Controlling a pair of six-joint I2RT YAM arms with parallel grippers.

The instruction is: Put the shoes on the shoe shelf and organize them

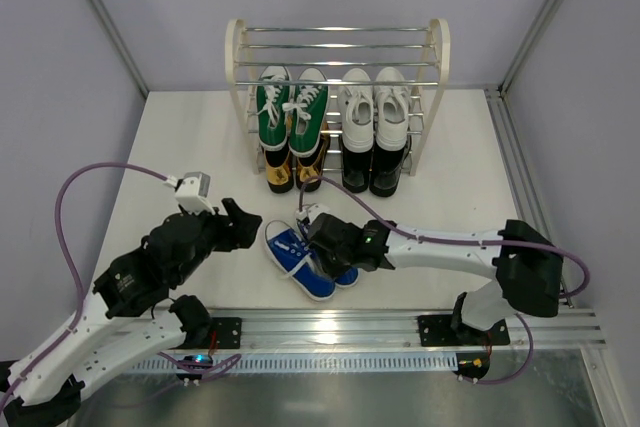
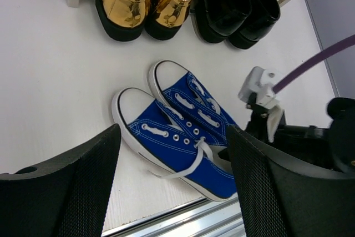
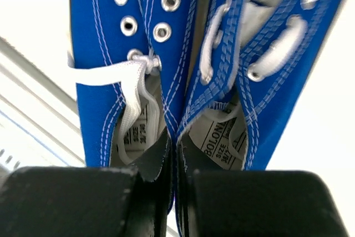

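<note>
On the left, the left tool [image 1: 240,224] hangs well above the white surface [image 1: 190,137] with its jaws wide apart and nothing between them. It points toward the blue sneakers [image 1: 300,259]. This pair lies side by side on the surface in front of the shoe shelf [image 1: 238,77], well apart from it, with the white toe caps turned toward the shelf. To the right of the pair, the right tool [image 3: 173,154] is closed at the heel end. Its two fingers pinch together the inner walls of both blue sneakers, one finger inside each shoe.

The shelf stands at the far side. On its left half, the green sneakers [image 1: 292,105] sit on the middle tier and the gold loafers [image 1: 292,169] below them. On its right half, the white sneakers [image 1: 372,105] sit above the black dress shoes [image 1: 375,169].
</note>
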